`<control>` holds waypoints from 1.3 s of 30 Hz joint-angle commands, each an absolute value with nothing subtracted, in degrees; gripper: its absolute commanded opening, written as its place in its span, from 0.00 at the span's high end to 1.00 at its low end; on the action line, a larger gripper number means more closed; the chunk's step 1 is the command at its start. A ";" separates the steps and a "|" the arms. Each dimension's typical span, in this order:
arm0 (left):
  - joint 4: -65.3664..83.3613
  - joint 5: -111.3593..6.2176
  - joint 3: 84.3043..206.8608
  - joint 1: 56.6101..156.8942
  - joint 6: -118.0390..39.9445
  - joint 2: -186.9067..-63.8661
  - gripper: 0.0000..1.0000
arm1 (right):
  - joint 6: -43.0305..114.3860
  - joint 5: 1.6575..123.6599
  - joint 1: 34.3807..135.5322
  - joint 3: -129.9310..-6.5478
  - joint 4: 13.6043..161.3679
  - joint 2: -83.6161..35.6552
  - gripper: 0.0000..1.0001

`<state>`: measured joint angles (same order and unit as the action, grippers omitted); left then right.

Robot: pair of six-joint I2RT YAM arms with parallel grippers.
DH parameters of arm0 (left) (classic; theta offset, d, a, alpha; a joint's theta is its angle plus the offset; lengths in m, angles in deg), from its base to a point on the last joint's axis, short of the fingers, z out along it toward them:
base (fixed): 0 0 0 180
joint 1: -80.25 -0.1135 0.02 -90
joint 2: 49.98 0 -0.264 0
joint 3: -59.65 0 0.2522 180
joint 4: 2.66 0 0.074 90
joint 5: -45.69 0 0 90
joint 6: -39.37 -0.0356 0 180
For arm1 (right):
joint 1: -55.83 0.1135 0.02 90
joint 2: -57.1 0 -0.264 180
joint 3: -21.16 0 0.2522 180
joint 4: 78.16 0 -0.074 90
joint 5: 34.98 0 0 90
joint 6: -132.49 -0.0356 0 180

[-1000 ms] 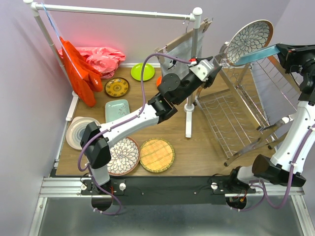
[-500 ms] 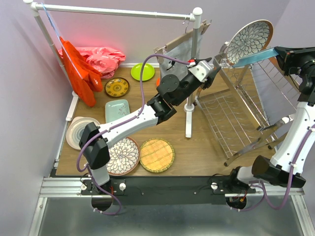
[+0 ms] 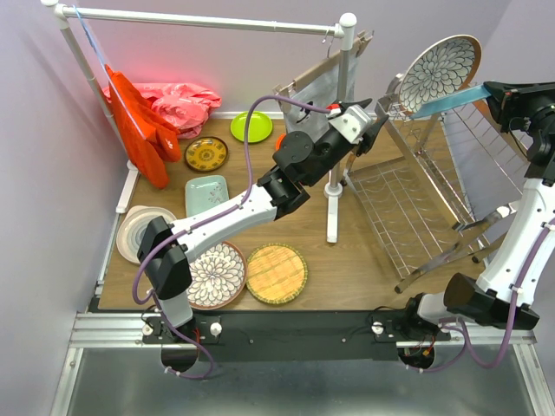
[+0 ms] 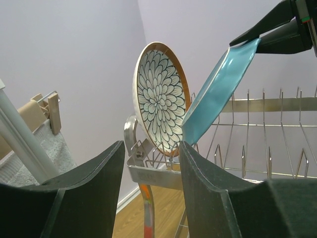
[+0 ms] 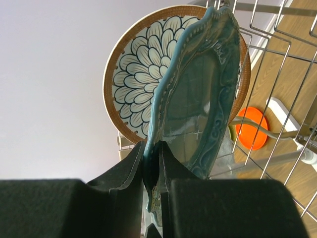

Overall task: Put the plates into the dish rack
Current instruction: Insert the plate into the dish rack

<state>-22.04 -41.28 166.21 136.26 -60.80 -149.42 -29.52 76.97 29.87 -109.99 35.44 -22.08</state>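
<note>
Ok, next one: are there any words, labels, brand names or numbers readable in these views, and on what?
None readable in any view.
The floral plate and teal plate show only pattern and relief. The dish rack is bare metal with no lettering.

The dish rack's top end is crowded: a floral plate stands upright in the tines, a teal plate tilts just beside it, and the left pincer hovers near. The lower wire bed lies open; a white rail post stands at its left.
</note>
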 commanded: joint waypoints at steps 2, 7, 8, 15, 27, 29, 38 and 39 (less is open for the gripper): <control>-23.70 -39.48 165.17 136.59 -60.64 -147.01 0.43 | -31.42 76.73 29.55 -113.63 42.20 -22.09 0.77; -23.79 -39.30 164.82 136.59 -60.38 -146.92 0.43 | -31.34 76.46 29.55 -113.45 42.11 -22.18 0.75; -23.79 -39.39 164.73 136.59 -60.21 -146.92 0.43 | -31.34 76.46 29.55 -113.37 42.03 -22.18 0.75; -24.14 -39.48 164.73 136.59 -60.12 -147.01 0.43 | -31.34 76.46 29.55 -113.02 42.12 -22.53 0.71; -24.14 -39.21 164.56 136.59 -60.29 -147.01 0.43 | -32.56 76.29 29.55 -111.87 43.61 -24.28 0.72; -24.14 -39.30 164.56 136.59 -60.30 -147.01 0.43 | -33.44 76.38 29.55 -111.96 44.92 -24.37 0.71; -24.23 -39.21 164.47 136.59 -60.29 -146.84 0.43 | -35.20 75.23 29.55 -115.30 47.21 -26.92 0.68; -24.23 -39.21 164.29 136.59 -60.29 -146.75 0.43 | -35.20 75.41 29.55 -115.30 47.30 -27.18 0.68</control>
